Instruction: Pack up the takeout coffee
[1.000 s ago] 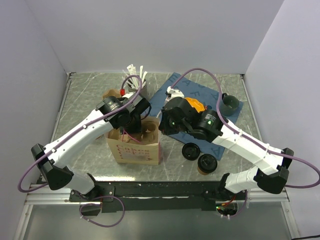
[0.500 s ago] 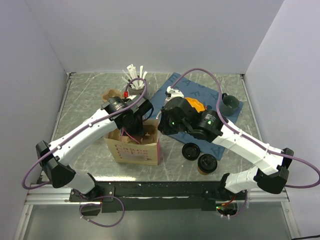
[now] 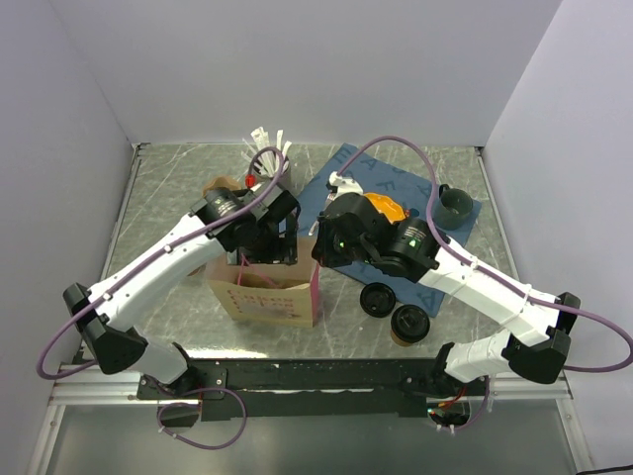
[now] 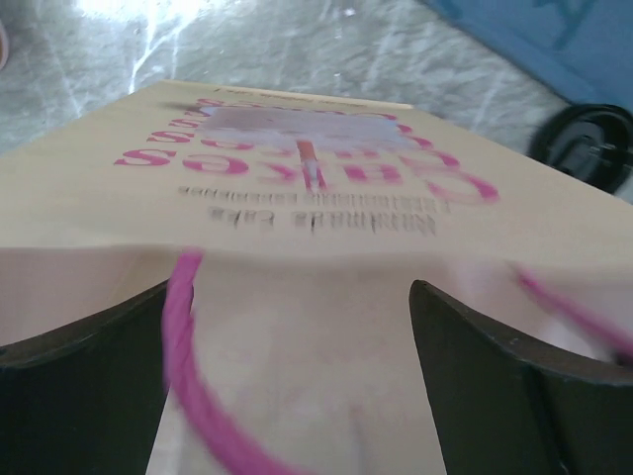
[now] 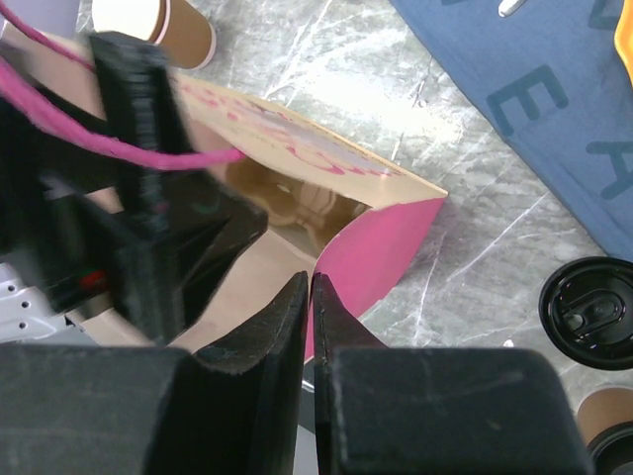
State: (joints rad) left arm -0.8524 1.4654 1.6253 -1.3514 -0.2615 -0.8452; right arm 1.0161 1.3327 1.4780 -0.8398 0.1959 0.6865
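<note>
Standing on the marbled table [image 3: 158,198], a kraft paper bag [image 3: 265,302] with pink lettering has its pink side rim pinched by the right gripper [image 5: 310,287]. The left gripper [image 4: 292,289] is spread wide at its mouth. The kraft coffee [image 3: 408,324], round black lid on, sits outside, just beside a flat lid [image 3: 377,299].

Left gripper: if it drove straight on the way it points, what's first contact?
The paper bag. The left gripper, open, straddles its pale wall and pink handle, seemingly right at the tips, so contact would likely come almost at once. Blur hides exact depth.
</note>
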